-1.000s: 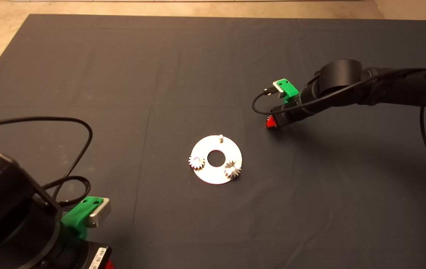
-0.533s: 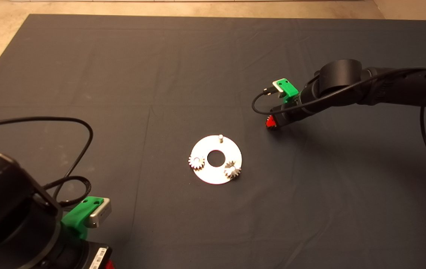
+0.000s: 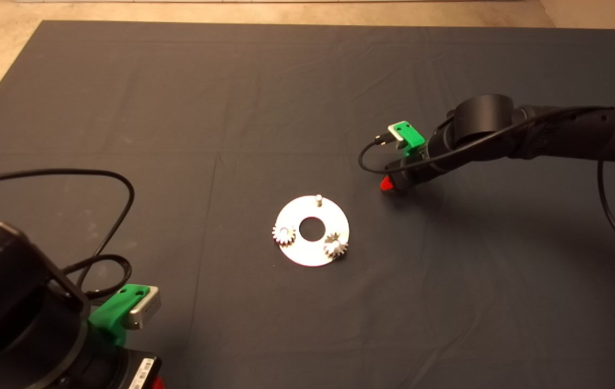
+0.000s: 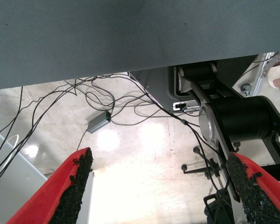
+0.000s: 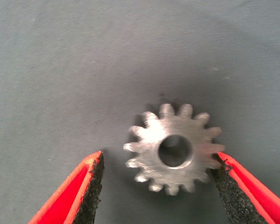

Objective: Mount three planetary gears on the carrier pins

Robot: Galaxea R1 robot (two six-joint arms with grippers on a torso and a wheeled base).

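A shiny round carrier disc (image 3: 292, 249) with a central hole lies mid-mat. Two small silver planetary gears sit on its pins, one at the left (image 3: 284, 233) and one at the front right (image 3: 335, 247). The far pin (image 3: 318, 199) stands bare. My right gripper (image 3: 388, 183) is down at the mat, right of the disc and beyond it. In the right wrist view it (image 5: 158, 161) is open around a third gear (image 5: 151, 140) lying flat; one pad (image 5: 224, 182) touches its teeth, the other (image 5: 91, 186) stands apart. My left gripper (image 4: 161, 196) is parked open at the lower left.
The dark mat (image 3: 264, 97) has bare floor along its far and left edges. The left arm's black cable (image 3: 123, 189) loops over the mat's left side. The left wrist view shows floor cables and a stand (image 4: 242, 121) past the mat's edge.
My right gripper has shifted slightly toward the front and left, staying low at the mat. The disc, its two gears and the left arm have not moved.
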